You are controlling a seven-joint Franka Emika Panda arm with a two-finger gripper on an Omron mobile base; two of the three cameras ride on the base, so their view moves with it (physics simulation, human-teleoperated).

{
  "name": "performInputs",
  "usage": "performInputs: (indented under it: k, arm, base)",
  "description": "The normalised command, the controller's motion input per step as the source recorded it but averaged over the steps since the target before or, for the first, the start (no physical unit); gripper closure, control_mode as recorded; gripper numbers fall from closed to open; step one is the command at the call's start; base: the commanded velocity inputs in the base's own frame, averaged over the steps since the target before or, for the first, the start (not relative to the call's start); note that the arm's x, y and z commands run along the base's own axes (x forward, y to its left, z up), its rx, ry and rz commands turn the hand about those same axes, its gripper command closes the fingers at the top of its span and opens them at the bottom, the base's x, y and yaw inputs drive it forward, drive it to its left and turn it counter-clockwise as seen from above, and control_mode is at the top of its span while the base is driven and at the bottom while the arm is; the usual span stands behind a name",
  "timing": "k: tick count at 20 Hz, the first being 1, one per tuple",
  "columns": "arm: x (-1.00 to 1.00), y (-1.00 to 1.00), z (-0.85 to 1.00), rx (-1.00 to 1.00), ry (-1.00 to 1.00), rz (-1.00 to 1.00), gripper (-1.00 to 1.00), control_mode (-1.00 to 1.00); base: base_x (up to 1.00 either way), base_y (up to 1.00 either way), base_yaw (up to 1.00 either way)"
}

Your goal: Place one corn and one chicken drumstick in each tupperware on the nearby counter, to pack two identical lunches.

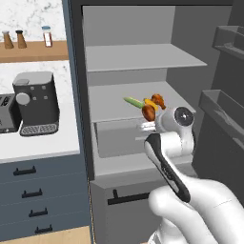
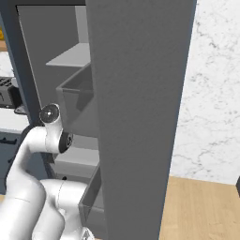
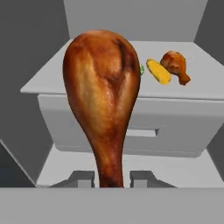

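Note:
My gripper [image 3: 112, 178] is shut on the thin bone end of a chicken drumstick [image 3: 103, 96], which stands up large and orange-brown in the hand view. In the left base view the held drumstick [image 1: 149, 112] hangs just in front of the open fridge's middle shelf [image 1: 109, 107], above my gripper [image 1: 148, 123]. On that shelf lie a yellow corn [image 3: 158, 71], a second drumstick [image 3: 176, 65] to its right, and a green corn [image 1: 132, 101] partly hidden behind the held drumstick. The white counter [image 1: 47, 143] runs left of the fridge. The tupperware is out of view.
A dark coffee machine [image 1: 35, 102] and a toaster [image 1: 5, 113] stand on the counter. Bottles [image 1: 46, 36] sit on a wooden wall shelf above. The fridge door [image 2: 140, 117] stands open on the right, with bins [image 1: 224, 109]. A grey drawer [image 3: 131, 127] sits under the shelf.

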Motion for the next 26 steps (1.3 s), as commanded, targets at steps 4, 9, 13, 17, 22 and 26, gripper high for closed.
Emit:
performInputs:
  k: [4, 9, 13, 17, 22, 26]
  arm:
    - [-0.5, 0.0, 0.04, 0.0, 0.01, 0.0, 1.0, 1.0]
    - [0.0, 0.0, 0.0, 0.0, 0.0, 0.0, 1.0, 1.0]
    - [0.0, 0.0, 0.0, 0.0, 0.0, 0.0, 1.0, 1.0]
    - [0.0, 0.0, 0.0, 0.0, 0.0, 0.0, 1.0, 1.0]
    - [0.0, 0.0, 0.0, 0.0, 0.0, 0.0, 1.0, 1.0]
    - [0.0, 0.0, 0.0, 0.0, 0.0, 0.0, 1.0, 1.0]
  base:
    - [-0.5, 0.0, 0.0]
    - [-1.0, 0.1, 0.0]
    - [-0.74, 0.75, 0.03]
    - [0.04, 1.0, 0.15]
    - [0.43, 1.0, 0.17]
    - [0.94, 1.0, 0.14]
